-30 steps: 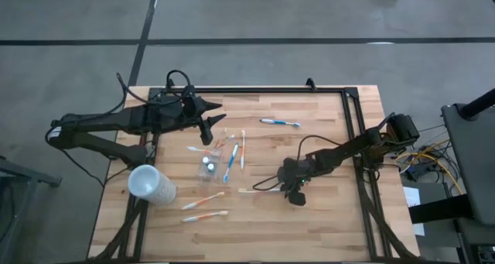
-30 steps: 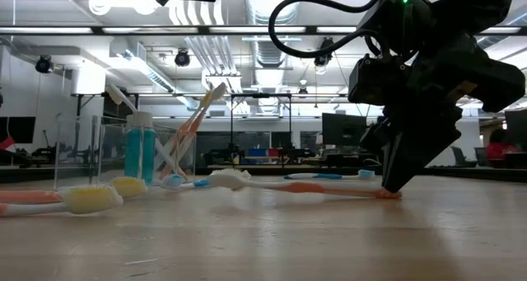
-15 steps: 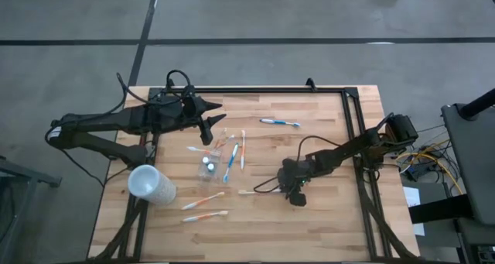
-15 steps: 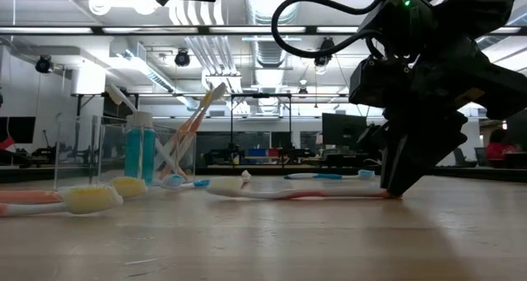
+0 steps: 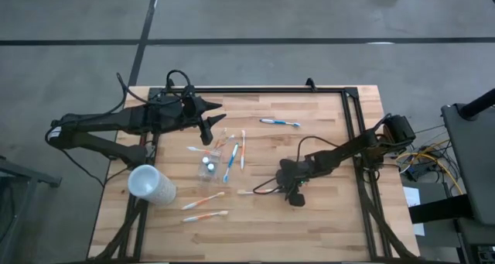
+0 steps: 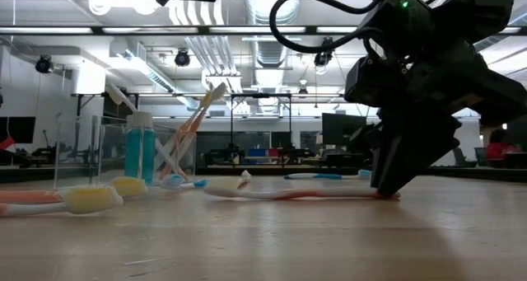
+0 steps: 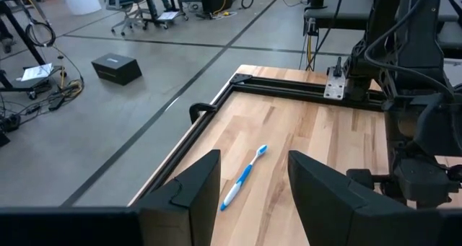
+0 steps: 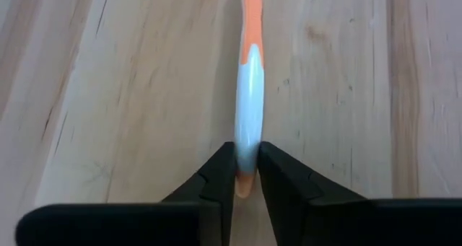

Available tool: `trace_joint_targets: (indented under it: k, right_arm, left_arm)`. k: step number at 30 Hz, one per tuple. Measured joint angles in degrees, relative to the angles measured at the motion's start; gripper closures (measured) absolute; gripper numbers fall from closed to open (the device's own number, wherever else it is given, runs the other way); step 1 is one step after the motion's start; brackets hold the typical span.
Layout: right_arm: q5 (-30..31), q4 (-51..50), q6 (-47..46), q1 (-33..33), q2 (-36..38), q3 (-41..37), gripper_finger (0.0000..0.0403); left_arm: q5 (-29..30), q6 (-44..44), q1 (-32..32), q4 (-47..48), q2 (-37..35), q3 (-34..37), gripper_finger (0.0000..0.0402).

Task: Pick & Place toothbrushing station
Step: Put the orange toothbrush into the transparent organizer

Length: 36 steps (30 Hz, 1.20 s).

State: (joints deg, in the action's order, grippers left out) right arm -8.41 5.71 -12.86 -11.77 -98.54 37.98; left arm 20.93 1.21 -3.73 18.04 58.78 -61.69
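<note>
A white-orange toothbrush [image 5: 249, 191] lies flat on the wooden table, with my right gripper [image 5: 289, 191] shut on its handle end; the low view shows it as a long line [image 6: 288, 193] left of the gripper [image 6: 385, 190]. The clear tumbler [image 5: 209, 165] stands mid-table with a blue tube [image 6: 140, 153] showing in it. Several more toothbrushes lie around it [image 5: 232, 152]; a white-blue one [image 5: 280, 122] lies farther back. My left gripper [image 5: 210, 127] hangs open above the table's far left, holding nothing. My right gripper pinches the toothbrush's handle near its free end [image 8: 247, 156] between its two fingers [image 8: 220, 175]. The fingers slant down from the table's right side and run along the handle. The toothbrush lies full length on the table, its head pointing toward the table's left.
A larger frosted cup [image 5: 151, 184] lies at the near left. Two white-orange toothbrushes [image 5: 204, 209] lie near the front edge. A black frame [image 5: 352, 117] runs along the far and right edges. Bare wood lies in front of and behind my right gripper.
The white-orange toothbrush's head end, which stood a little off the table a second ago, has sunk, and the brush now lies flat. My right gripper has turned slightly at the handle end and stayed in place.
</note>
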Motion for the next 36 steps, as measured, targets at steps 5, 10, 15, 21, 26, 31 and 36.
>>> trace_joint_targets:
  k: [5,10,15,21,26,31,36]
  right_arm:
    - [1.74,-0.44,-0.35,-0.04,-0.64,0.11,0.0379]
    - [5.02,-0.15,-0.02,0.02,-0.38,0.20,0.0390]
    - [5.80,-0.77,0.00,0.00,0.09,0.76,0.0393]
    - [7.61,-1.86,1.26,0.04,2.63,1.07,0.0395]
    - [13.48,-5.43,1.35,0.11,5.86,0.93,0.0396]
    - [14.82,-8.61,1.05,0.09,8.96,0.95,0.0396]
    - [15.21,-8.12,0.90,0.11,12.33,1.07,0.0396]
  left_arm:
    - [0.00,0.02,0.00,0.00,0.00,0.00,0.0234]
    - [0.02,-0.09,0.00,-0.02,0.00,0.00,0.0234]
    - [0.02,-0.11,0.00,0.00,0.00,0.02,0.0234]
    - [0.21,-0.13,0.00,-0.04,-0.02,0.00,0.0234]
    - [1.11,-0.14,0.00,-0.57,-0.02,0.01,0.0234]
    - [1.16,-0.15,-0.01,-0.73,-0.04,-0.06,0.0234]
    - [1.25,-0.13,0.00,-1.09,-0.11,-0.33,0.0234]
